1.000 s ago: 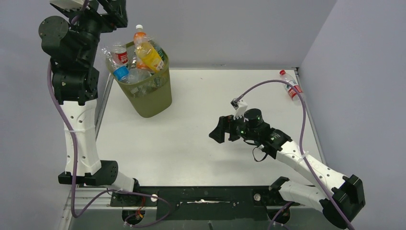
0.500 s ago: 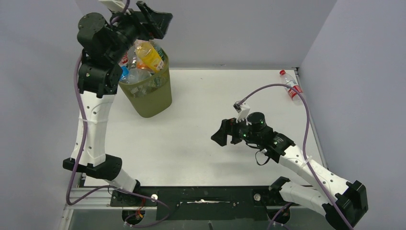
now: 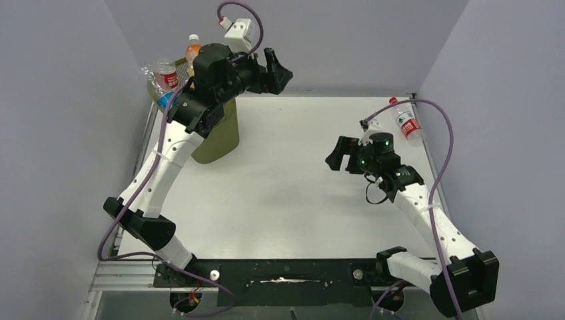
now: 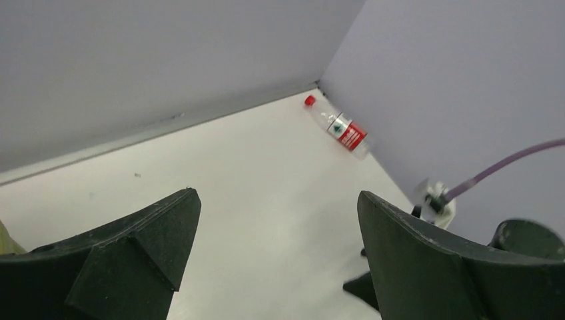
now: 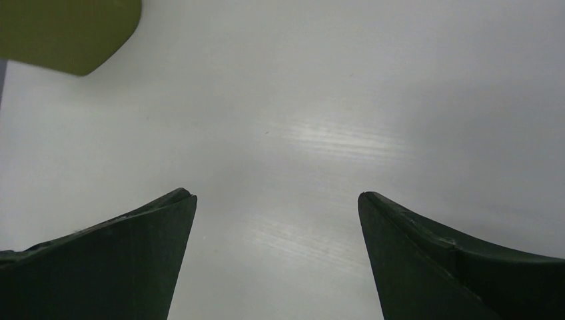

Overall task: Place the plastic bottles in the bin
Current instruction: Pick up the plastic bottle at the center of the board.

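Olive-green bin (image 3: pixel 225 137) stands upright at upper left, partly hidden. A red-label bottle (image 3: pixel 166 75) and an orange bottle (image 3: pixel 193 49) stick out above its rim. A lone bottle (image 3: pixel 405 123), clear with red cap and label, lies flat at upper right against the wall.

Left fingers (image 3: pixel 282 75) rightward, past bin (image 3: pixel 223 137)

The overhead camera looks down from high at the near edge over the whole worktop (image 3: pixel 286 200). The left wrist camera looks past the left gripper (image 4: pixel 278 200) toward the far right corner and shares the bottle (image 4: pixel 342 129) lying there. The right wrist camera sits close above the worktop, and the bin (image 5: pixel 66 30) corner it catches also shows overhead.
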